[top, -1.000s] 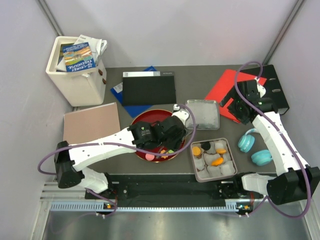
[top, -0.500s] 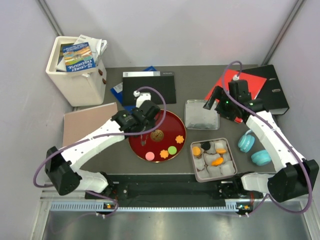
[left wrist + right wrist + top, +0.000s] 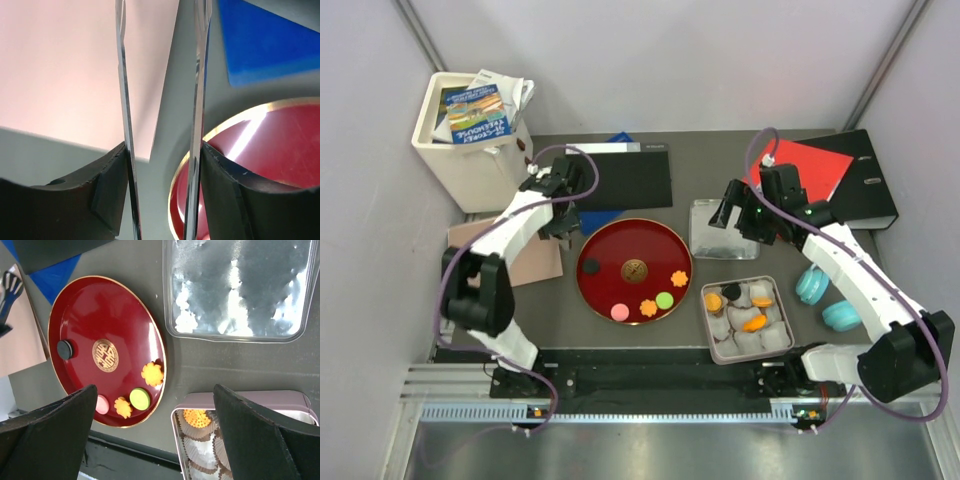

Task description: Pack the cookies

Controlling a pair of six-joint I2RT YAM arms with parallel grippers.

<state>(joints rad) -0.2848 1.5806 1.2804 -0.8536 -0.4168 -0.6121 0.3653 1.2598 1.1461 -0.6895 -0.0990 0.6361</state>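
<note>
Five cookies lie on the red tray (image 3: pixel 634 240): a black one (image 3: pixel 591 267) at its left, then pink (image 3: pixel 619 312), an orange flower (image 3: pixel 648 308), green (image 3: pixel 664 300) and another orange flower (image 3: pixel 679 279) along the near rim. The box (image 3: pixel 709 335) of paper cups holds orange cookies (image 3: pixel 714 300) and a black one (image 3: pixel 731 291). My left gripper (image 3: pixel 563 218) is partly open and holds metal tongs, past the tray's far-left rim (image 3: pixel 280 145). My right gripper (image 3: pixel 725 210) hangs wide open above the clear lid (image 3: pixel 724 228), with the tray (image 3: pixel 100 315) and the box (image 3: pixel 240 397) below it.
A pink board (image 3: pixel 505 245) lies left of the tray. A black folder (image 3: pixel 618 178) on a blue sheet (image 3: pixel 560 185) lies behind it. A white bin (image 3: pixel 470 150) stands at the far left. A red folder (image 3: pixel 800 170), a black binder (image 3: pixel 870 190) and teal headphones (image 3: pixel 825 295) fill the right side.
My left arm has swung off the tray to its far-left side, uncovering the cookies. My right gripper has moved left from the red folder to above the clear lid.
</note>
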